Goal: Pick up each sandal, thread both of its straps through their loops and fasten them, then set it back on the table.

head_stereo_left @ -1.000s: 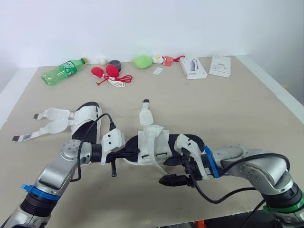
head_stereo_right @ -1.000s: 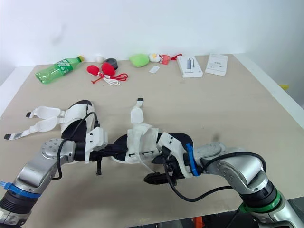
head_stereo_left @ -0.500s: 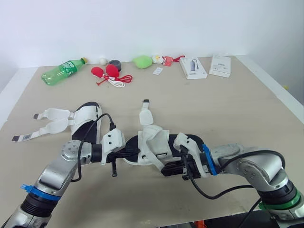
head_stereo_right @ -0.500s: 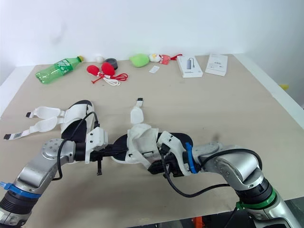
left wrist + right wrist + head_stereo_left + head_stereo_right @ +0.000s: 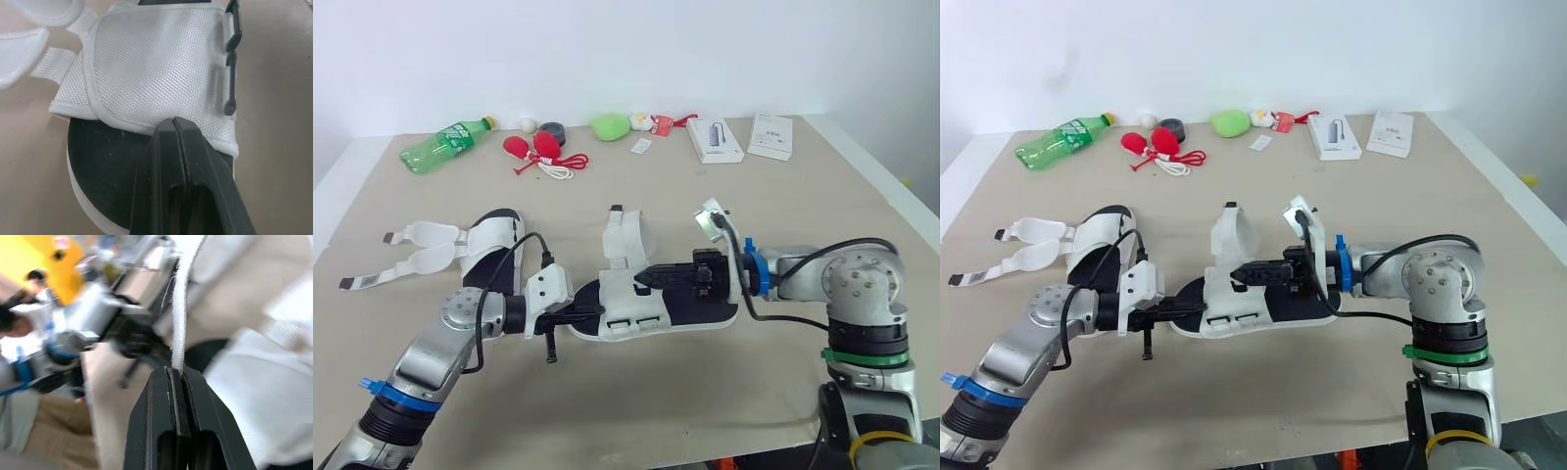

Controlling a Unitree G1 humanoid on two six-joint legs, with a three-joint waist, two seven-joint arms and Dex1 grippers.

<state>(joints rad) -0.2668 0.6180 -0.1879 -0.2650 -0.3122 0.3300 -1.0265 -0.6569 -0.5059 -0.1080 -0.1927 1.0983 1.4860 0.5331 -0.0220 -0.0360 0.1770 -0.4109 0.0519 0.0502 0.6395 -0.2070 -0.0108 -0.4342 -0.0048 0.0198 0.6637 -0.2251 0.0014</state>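
— What has the right gripper [image 5: 643,278] got?
— It is clamped on a white strap [image 5: 625,235] of the near sandal [image 5: 705,311]; the strap rises from its tips and curls over the mesh upper [image 5: 156,63]
— And the left gripper [image 5: 579,314]?
— Its fingers [image 5: 161,161] are pressed together, tips at the rim of that upper, over the black insole. Whether they pinch any fabric I cannot tell
— Where is the sandal?
— Resting on the table [image 5: 803,206], between the two grippers. The other sandal [image 5: 489,240] lies just beyond the left gripper, its straps splayed open; a green bottle [image 5: 440,145] sits far past it
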